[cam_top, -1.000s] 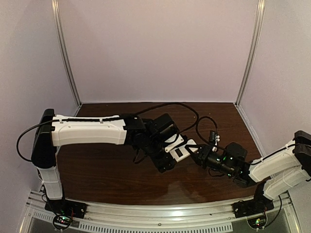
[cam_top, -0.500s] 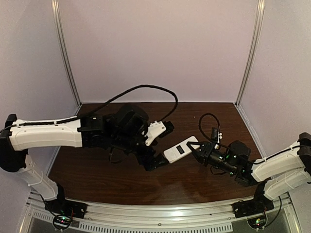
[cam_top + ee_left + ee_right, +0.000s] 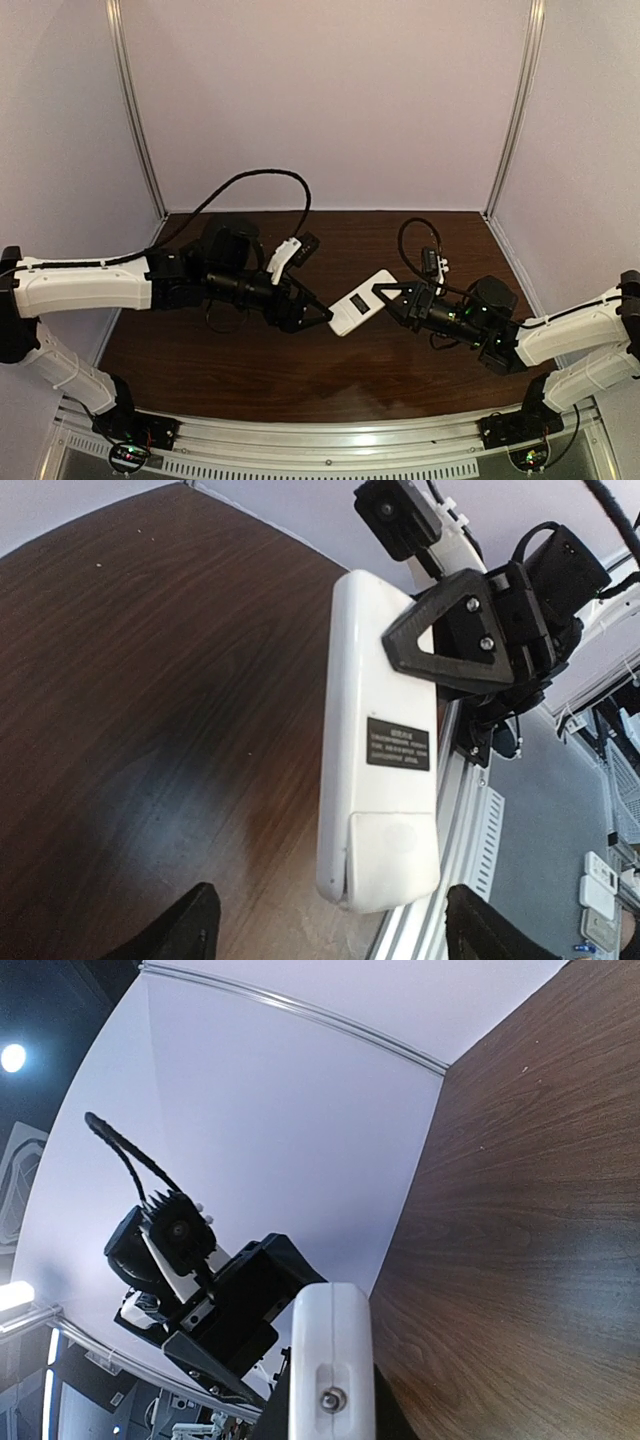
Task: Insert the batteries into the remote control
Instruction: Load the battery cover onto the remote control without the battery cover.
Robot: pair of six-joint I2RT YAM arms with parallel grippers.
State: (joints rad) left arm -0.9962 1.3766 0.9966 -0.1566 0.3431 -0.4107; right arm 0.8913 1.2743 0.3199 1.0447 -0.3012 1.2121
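Right hand (image 3: 388,300) clamps slim glossy white remote control (image 3: 360,303); left hand (image 3: 322,313) spread open nearby.

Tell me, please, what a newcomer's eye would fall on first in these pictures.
The white remote control stands out first, held at the middle of the dark wooden table by the right hand, which is clamped on one end. Its plain back faces up, with a small dark label. The left hand sits at the other end, its fingers spread wide and not touching it.

remote control (image 3: 362,301) over table (image 3: 250,370) | left pincer (image 3: 316,313) left; right pincer (image 3: 386,298) right
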